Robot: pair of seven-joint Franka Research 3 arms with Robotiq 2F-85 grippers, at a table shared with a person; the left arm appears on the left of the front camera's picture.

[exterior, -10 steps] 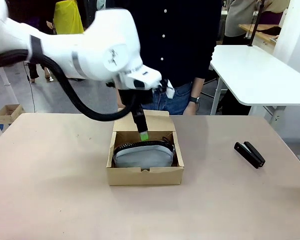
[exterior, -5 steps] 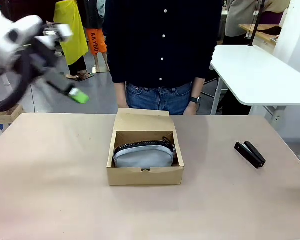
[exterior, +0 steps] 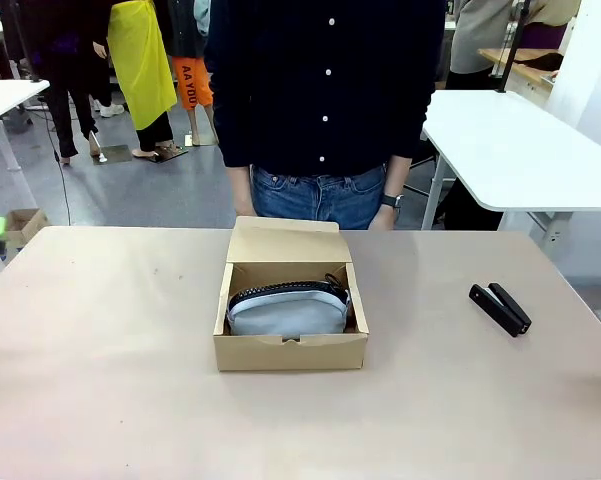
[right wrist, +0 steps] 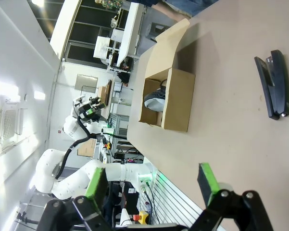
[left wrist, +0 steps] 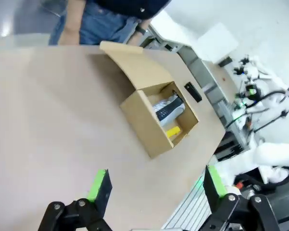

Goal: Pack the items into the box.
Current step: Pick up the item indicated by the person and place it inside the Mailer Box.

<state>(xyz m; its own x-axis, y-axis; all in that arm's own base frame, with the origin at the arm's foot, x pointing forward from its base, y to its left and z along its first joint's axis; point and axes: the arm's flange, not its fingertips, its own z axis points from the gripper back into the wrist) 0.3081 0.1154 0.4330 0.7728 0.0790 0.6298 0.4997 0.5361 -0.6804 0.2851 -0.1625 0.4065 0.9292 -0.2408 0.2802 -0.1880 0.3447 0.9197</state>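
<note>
Pouch (exterior: 285,315) in open box (exterior: 290,353), stapler (exterior: 500,308) apart

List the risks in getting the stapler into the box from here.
1. The pouch fills nearly all of the box, so the stapler may end up perched on soft fabric, slide off, or keep the lid from closing.
2. The stapler lies flat and low on the table. The open right gripper could nudge it away rather than grasp it.
3. Nothing holds the cardboard box, so a bump may shift it.
</note>
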